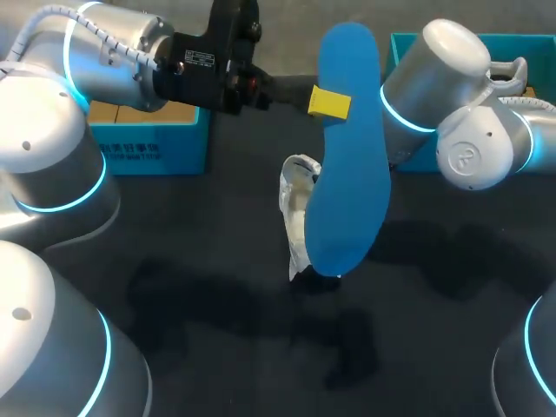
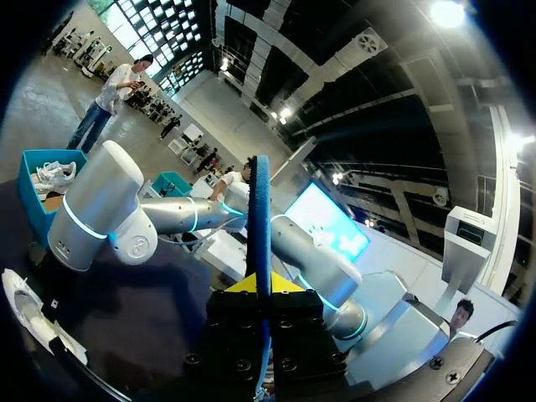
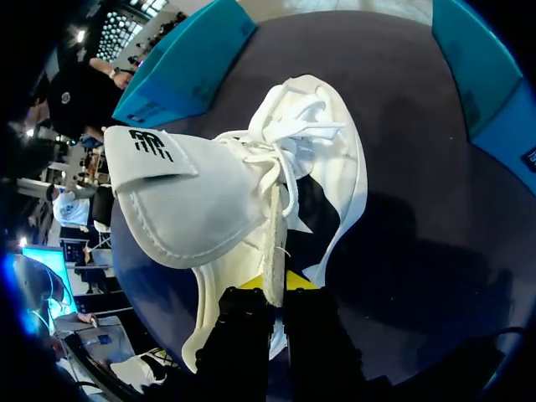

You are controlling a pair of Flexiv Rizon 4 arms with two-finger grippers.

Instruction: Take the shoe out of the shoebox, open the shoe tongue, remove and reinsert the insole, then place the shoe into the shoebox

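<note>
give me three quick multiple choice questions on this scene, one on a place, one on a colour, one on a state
1. Where is the flat foot-shaped insole?
A) inside the white lace-up shoe
B) held up in the left gripper, out of the shoe
C) lying on the table

2. What colour is the insole?
A) blue
B) white
C) black

3. What state is the right gripper in?
A) open above the shoe
B) shut on the shoe's side wall
C) shut on the insole

Answers:
1. B, the left wrist view shows the insole edge-on between the left fingers.
2. A, its broad face is blue in the head view.
3. B, the right wrist view shows the shoe's wall pinched between the right fingers.
</note>
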